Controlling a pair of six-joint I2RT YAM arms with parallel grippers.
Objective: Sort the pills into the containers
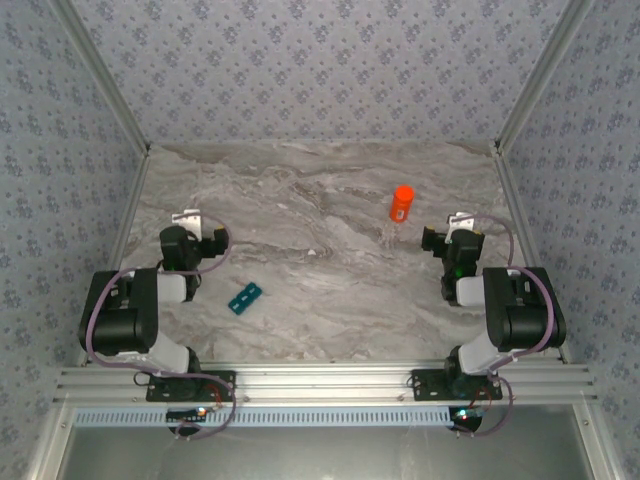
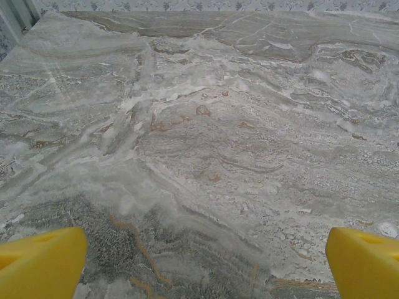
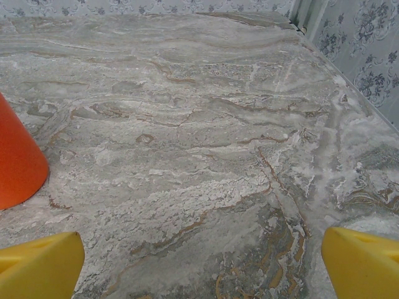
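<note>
The containers are a small teal-blue pill box (image 1: pixel 245 298) lying flat on the marble table (image 1: pixel 320 180), near the front and left of centre. The pills are out of view. My left gripper (image 1: pixel 191 220) hovers left of and beyond the box. It is open, its yellow fingertips (image 2: pixel 40 263) set wide apart over bare marble, nothing between them (image 2: pixel 202 268). My right gripper (image 1: pixel 461 224) stands open at the right side, also with nothing in it (image 3: pixel 201 265). An orange bottle (image 1: pixel 401 203) stands just left of and beyond it, and its side (image 3: pixel 19 156) shows at the left edge of the right wrist view.
Patterned walls enclose the table on the left, back and right, with metal posts (image 1: pixel 110 90) in the back corners. The right wall (image 3: pixel 365 50) lies close to my right gripper. An aluminium rail (image 1: pixel 320 385) carrying both arm bases runs along the near edge.
</note>
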